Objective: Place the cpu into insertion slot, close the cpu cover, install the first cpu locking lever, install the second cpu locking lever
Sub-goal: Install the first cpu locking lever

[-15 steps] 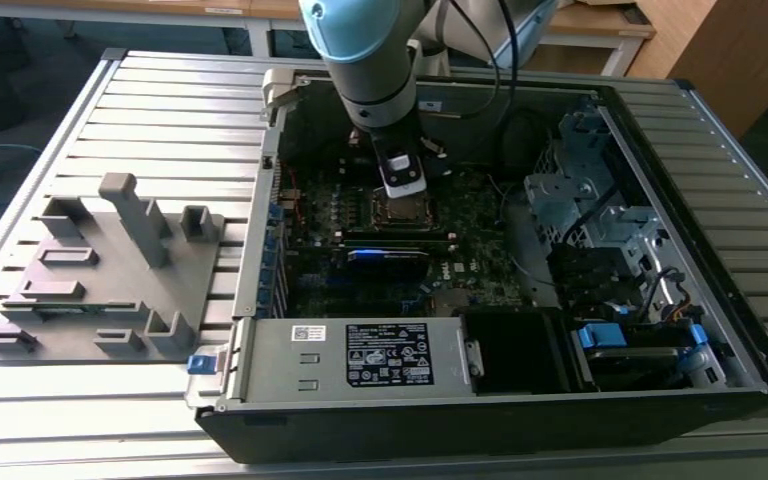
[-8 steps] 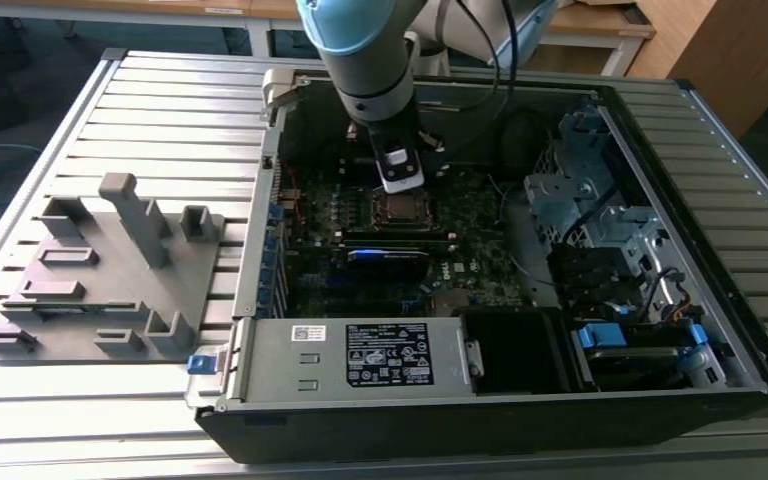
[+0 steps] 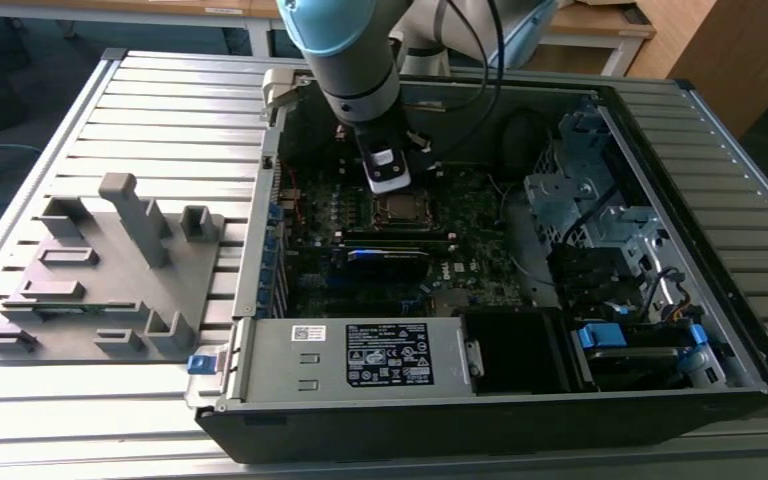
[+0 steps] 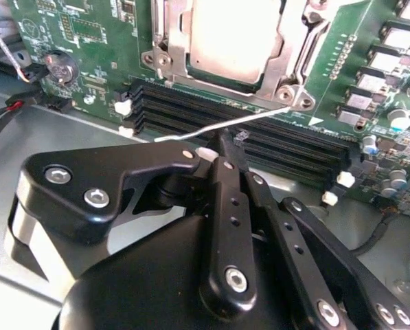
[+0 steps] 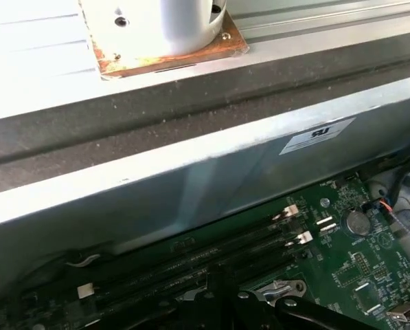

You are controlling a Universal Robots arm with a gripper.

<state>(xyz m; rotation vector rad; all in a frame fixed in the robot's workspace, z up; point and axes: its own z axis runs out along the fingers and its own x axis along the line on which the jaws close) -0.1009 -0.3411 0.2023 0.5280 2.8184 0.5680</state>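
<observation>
The cpu (image 4: 232, 38) lies in the insertion slot (image 3: 404, 210) on the green board, its dull silvery top showing through the window of the cpu cover (image 4: 174, 58), which lies flat over it. A thin wire locking lever (image 4: 259, 115) stands out from the socket's corner, slanting over the black memory slots. My gripper (image 4: 222, 146) is shut, its tips right against this lever; I cannot tell whether the wire is pinched. Another lever (image 4: 313, 45) runs close along the socket's side. In the exterior view my gripper (image 3: 388, 183) hangs just behind the socket.
The open computer case (image 3: 704, 330) lies on a slatted table. A grey fixture block (image 3: 104, 270) stands at the exterior view's left. The power supply (image 3: 357, 355) and drive cage (image 3: 584, 200) crowd the board. The case wall (image 5: 191, 185) rises close beside the memory slots (image 5: 211, 258).
</observation>
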